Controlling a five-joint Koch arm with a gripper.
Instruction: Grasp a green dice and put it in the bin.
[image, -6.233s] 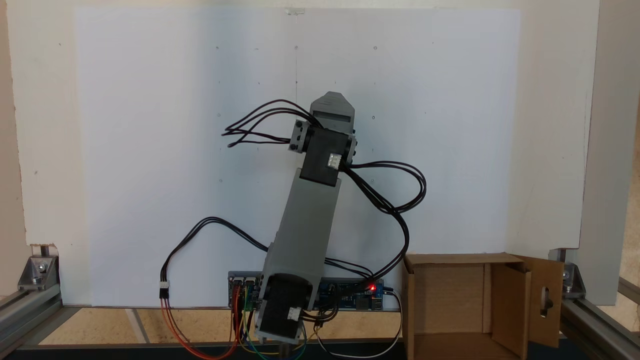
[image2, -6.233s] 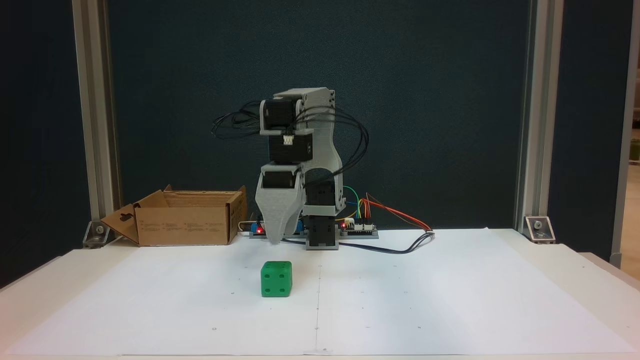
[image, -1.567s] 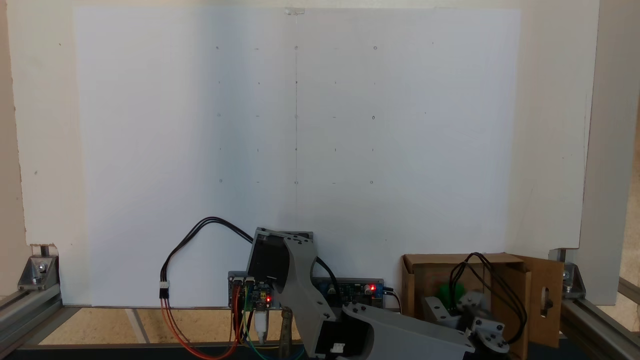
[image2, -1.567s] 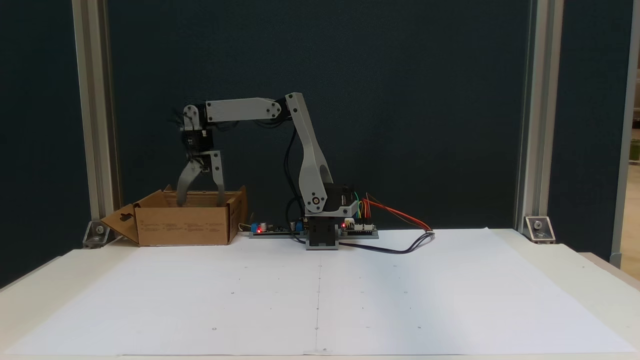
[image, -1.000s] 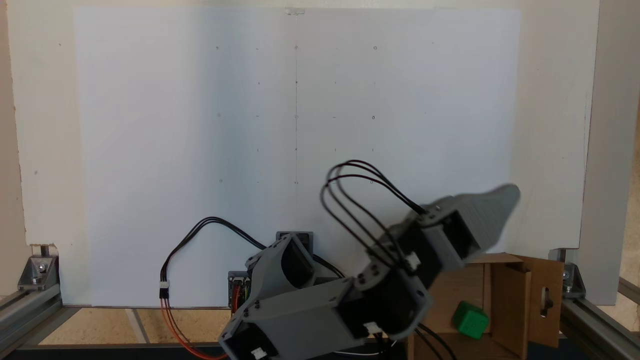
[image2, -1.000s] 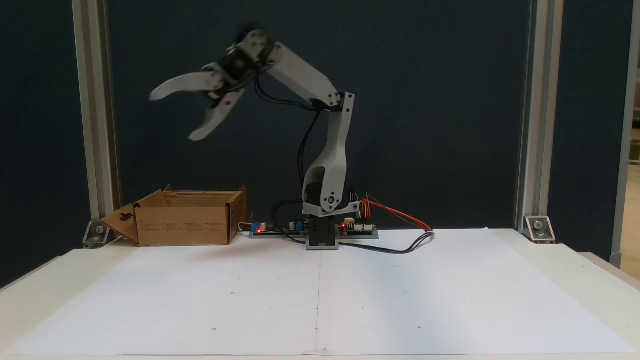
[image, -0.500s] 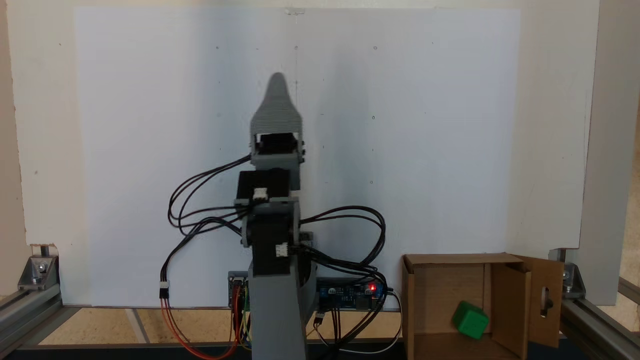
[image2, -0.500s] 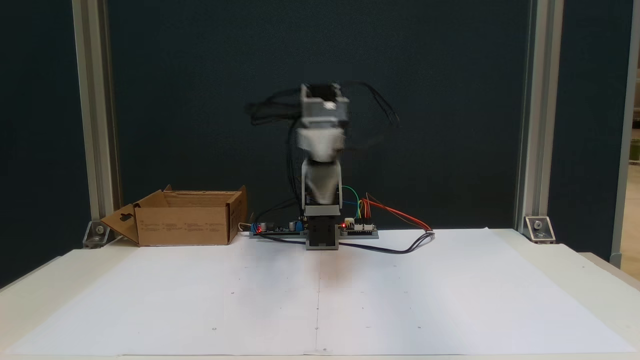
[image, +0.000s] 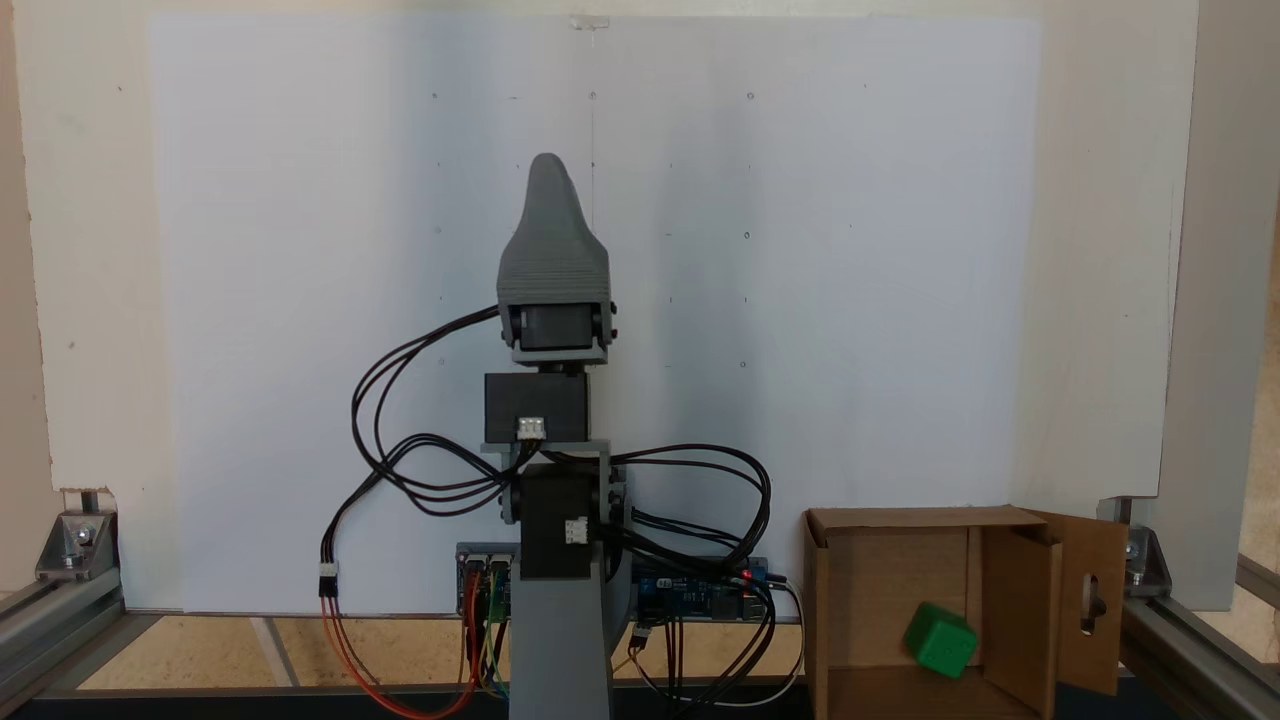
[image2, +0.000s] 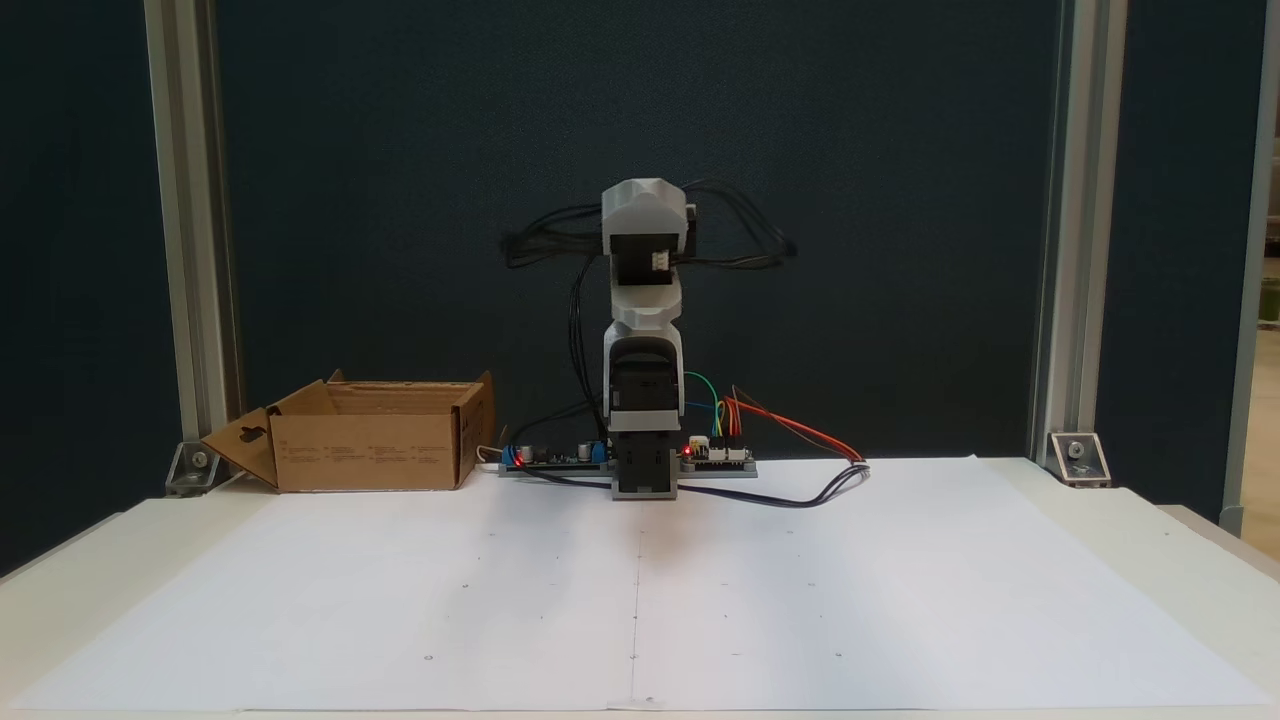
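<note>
The green dice (image: 941, 640) lies tilted on the floor of the bin (image: 886, 572), a brown cardboard box with a slotted flap (image: 1092, 600), close against the box's inner flap. The bin (image2: 370, 448) stands at the back of the paper-covered worktop (image2: 900, 600), beside the arm's base and circuit boards (image2: 545, 457). The arm is folded upright over its base, well apart from the bin; its grey hand (image: 546, 175) points out over the paper, and it is partly open.
</note>
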